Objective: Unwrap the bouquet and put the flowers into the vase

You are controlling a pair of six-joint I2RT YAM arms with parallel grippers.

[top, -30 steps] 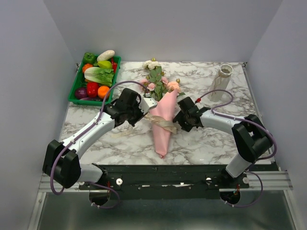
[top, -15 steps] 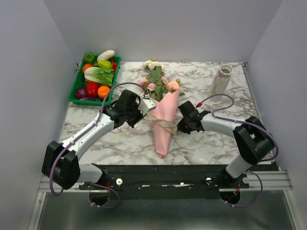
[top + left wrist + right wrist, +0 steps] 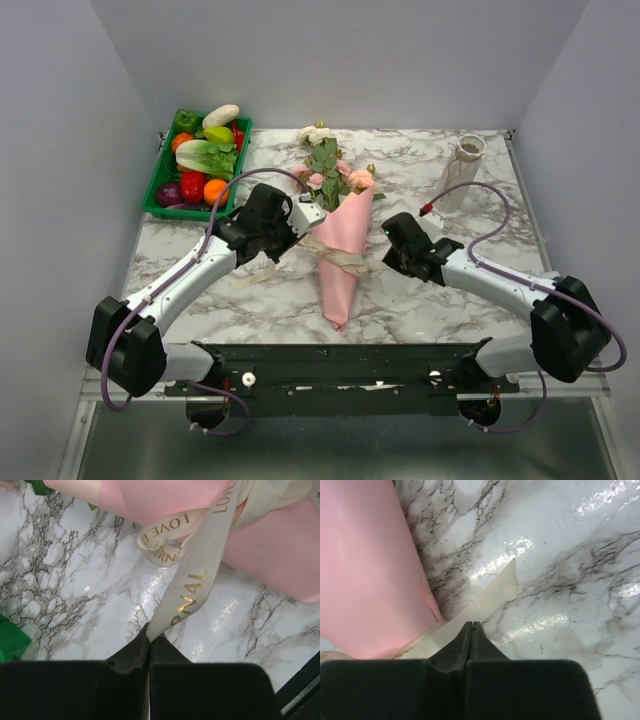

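Observation:
The bouquet [image 3: 340,255] lies in the middle of the table in salmon-pink paper [image 3: 365,580], its flowers [image 3: 328,170] pointing to the back. A cream ribbon [image 3: 192,590] with gold lettering is tied round it. My left gripper [image 3: 149,637] sits just left of the wrap and is shut on one ribbon tail, which runs taut up to the knot. My right gripper [image 3: 472,625] is shut just right of the wrap, its tips over the other ribbon tail [image 3: 495,592] lying flat on the marble; no ribbon shows between the jaws. The off-white vase [image 3: 462,172] stands at the back right.
A green tray [image 3: 160,205] of vegetables sits at the back left corner. Grey walls close in the table on three sides. The right arm's cable [image 3: 480,195] loops close to the vase.
My right gripper has gone from open to shut and shifted slightly right of the wrap, with its elbow swung out to the right. The left gripper keeps its hold on the ribbon.

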